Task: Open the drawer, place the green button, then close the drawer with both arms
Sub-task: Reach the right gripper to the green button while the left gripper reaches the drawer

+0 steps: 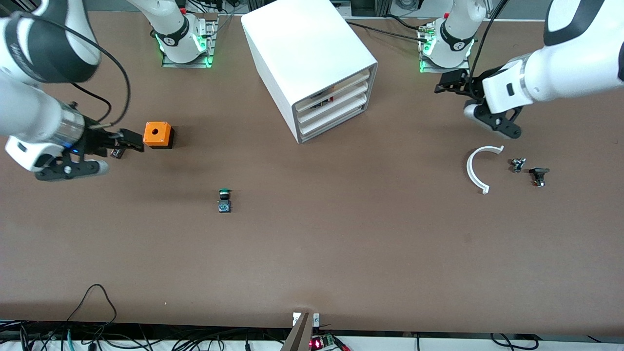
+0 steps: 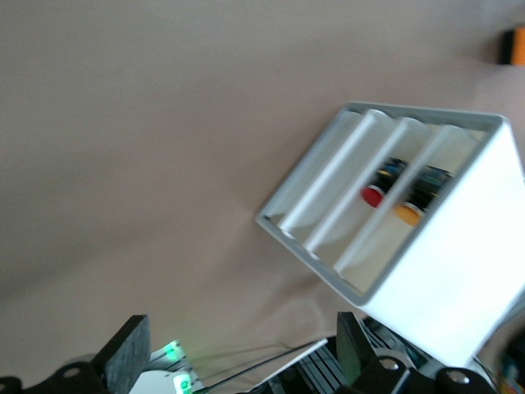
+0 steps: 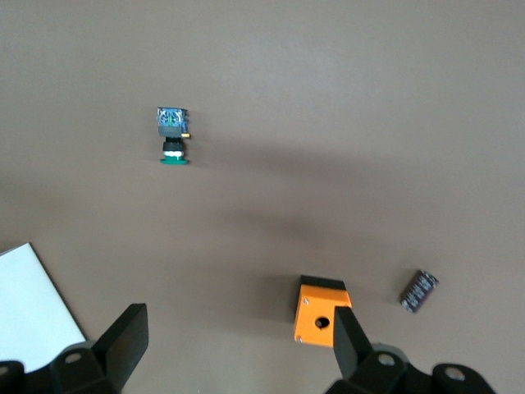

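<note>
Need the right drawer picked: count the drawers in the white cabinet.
4, stacked in the big white box cabinet: top drawer, two middle drawers, and lowest shallow white plastic tray drawer. All appear shut.

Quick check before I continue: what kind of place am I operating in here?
Most likely a robotics lab bench: two arms bolted to a brown table, loose cables along its edge, and a white drawer cabinet with small electronic parts laid out, including the button.
</note>
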You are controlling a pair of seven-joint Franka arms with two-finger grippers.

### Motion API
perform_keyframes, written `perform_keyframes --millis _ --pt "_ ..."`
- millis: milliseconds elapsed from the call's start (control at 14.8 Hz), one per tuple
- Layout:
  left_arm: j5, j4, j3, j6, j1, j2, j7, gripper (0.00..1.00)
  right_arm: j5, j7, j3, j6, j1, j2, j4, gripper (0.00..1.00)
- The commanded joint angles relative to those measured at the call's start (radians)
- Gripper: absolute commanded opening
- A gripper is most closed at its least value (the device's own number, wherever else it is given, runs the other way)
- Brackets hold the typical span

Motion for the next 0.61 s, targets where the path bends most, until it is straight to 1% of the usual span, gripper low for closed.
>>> perform_keyframes --millis 0,135,270,337,472,539 --pt "-0.144 -0.013 0.003 -0.015 0.017 0.081 0.164 1.00 0.007 0.006 0.000 0.109 0.028 0.030 -0.053 1.00" --pt "-0.248 -0.046 0.003 -0.002 0.017 0.133 0.256 1.00 0.007 0.006 0.000 0.200 0.054 0.069 -0.079 1.00" --pt "-0.332 -0.088 0.003 0.027 0.017 0.194 0.400 1.00 0.007 0.007 0.000 0.286 0.084 0.108 -0.093 1.00" --pt "-0.383 -0.120 0.003 0.057 0.016 0.223 0.478 1.00 0.009 0.007 0.002 0.330 0.098 0.132 -0.099 1.00" --pt "-0.478 -0.221 0.003 0.106 0.016 0.259 0.577 1.00 0.009 0.007 0.002 0.450 0.112 0.166 -0.142 1.00" --pt "-0.520 -0.240 0.001 0.137 0.007 0.280 0.624 1.00 0.009 0.007 0.002 0.522 0.121 0.182 -0.171 1.00"
